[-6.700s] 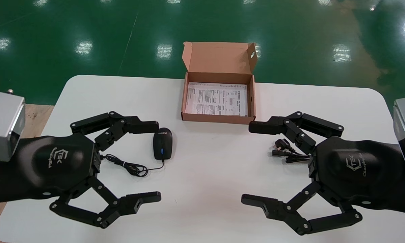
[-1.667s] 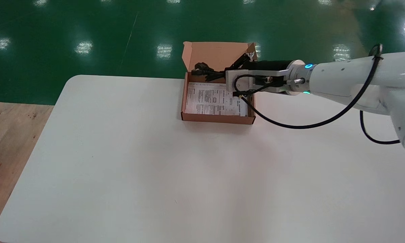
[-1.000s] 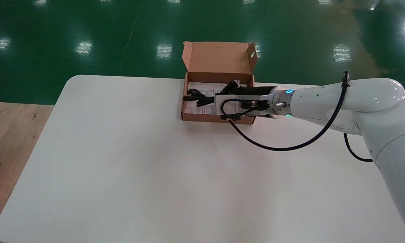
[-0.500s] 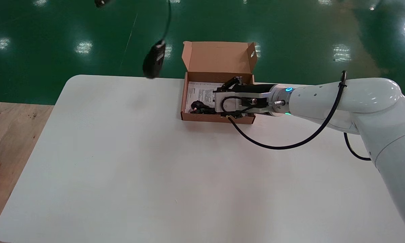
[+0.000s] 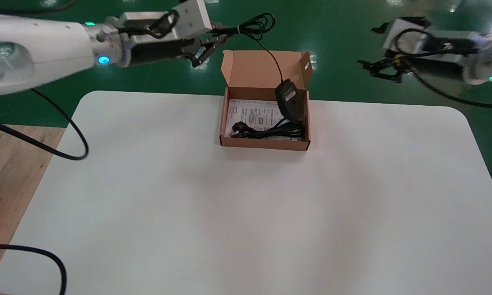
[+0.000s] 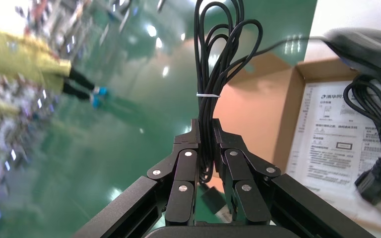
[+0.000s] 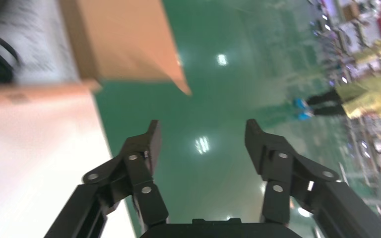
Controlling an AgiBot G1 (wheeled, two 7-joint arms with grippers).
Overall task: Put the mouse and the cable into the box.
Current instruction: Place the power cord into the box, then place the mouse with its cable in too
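Left claw (image 6: 206, 128) raised, clamped, right claw (image 7: 202, 130) raised, spread

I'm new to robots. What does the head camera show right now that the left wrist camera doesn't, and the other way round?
Only the head view: the whole white table, and the right gripper raised beyond the table's far right edge.
Only the left wrist view: a close look at the left gripper shut on the mouse's bundled cord.
Both: the mouse dangling by that cord over the open box, with the black cable and a printed leaflet lying inside.
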